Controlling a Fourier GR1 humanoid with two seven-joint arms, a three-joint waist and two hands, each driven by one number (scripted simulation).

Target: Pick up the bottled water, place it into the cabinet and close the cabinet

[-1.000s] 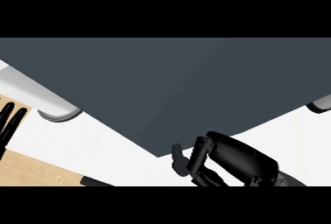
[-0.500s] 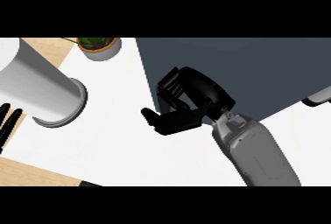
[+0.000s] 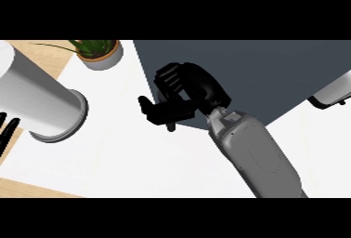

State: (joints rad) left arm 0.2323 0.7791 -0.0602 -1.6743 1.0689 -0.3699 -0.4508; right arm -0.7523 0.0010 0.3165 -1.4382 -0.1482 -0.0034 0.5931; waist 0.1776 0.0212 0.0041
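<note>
one view only, looking steeply down from the robot's head onto the flat white tabletop (image 3: 130,158). it sits close; the black right hand (image 3: 194,90) fills the middle.

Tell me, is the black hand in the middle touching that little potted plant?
Apart. The head view shows bare white surface between the right hand and the potted plant.

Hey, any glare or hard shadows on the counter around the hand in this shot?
Head view: the light is soft and even. The white counter shows no glare and no hard shadow beside the right hand. The grey cylinder shades darker toward its rim, and the dark panel looks flat, without reflections.
</note>
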